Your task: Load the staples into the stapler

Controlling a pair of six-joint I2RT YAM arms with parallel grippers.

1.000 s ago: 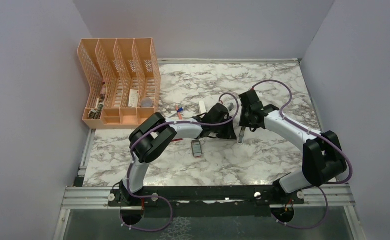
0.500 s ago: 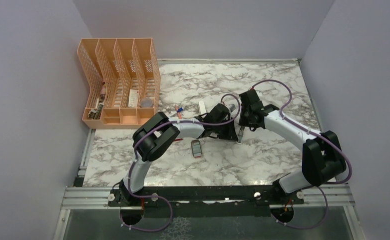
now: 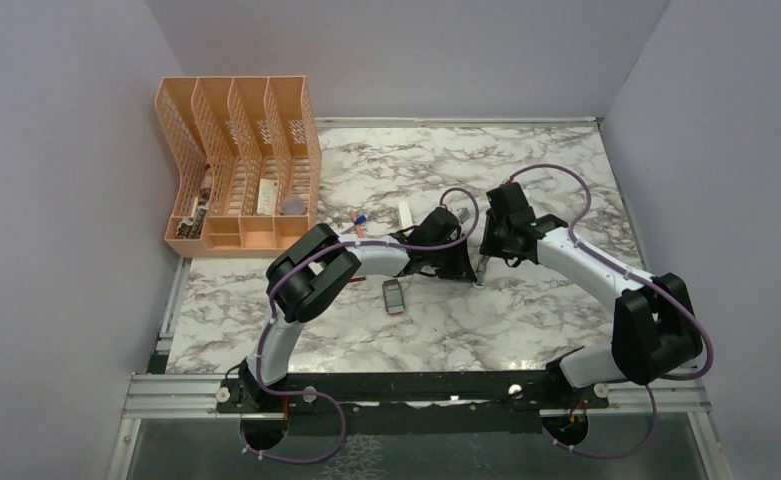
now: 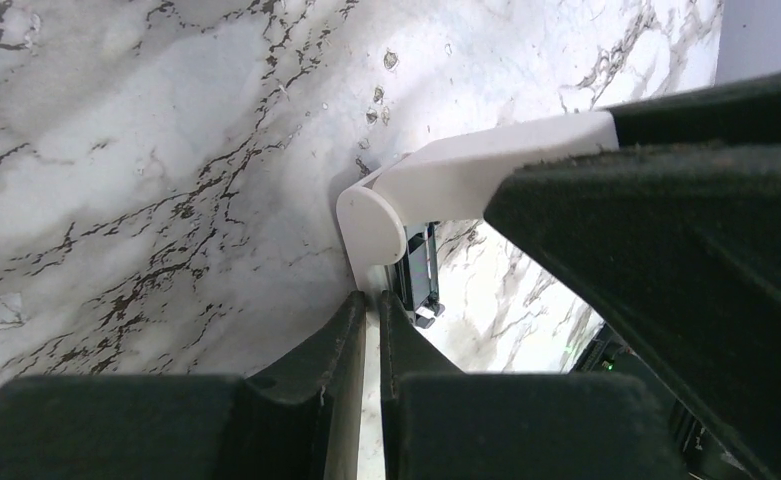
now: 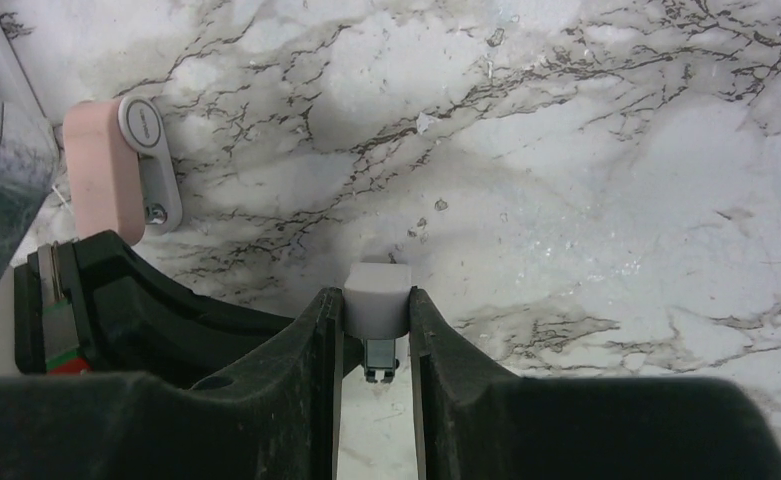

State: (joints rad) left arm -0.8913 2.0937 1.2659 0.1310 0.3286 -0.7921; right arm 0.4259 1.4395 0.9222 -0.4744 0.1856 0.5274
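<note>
White-grey marble table under both arms. Right gripper: jaws clenched on blocky end of slim white bar-shaped stapler. Left gripper: jaws pinched on thin white edge below stapler's rounded hinge. Short pink block left of right jaws, apart.

Left arm: is stretched rightward from a raised elbow.
Right arm: is bent inward, with the wrist tipped down.
Left gripper: is almost closed on a thin part of the stapler.
Right gripper: is clamped on the stapler's end.
Fingertips: are brought close together.
</note>
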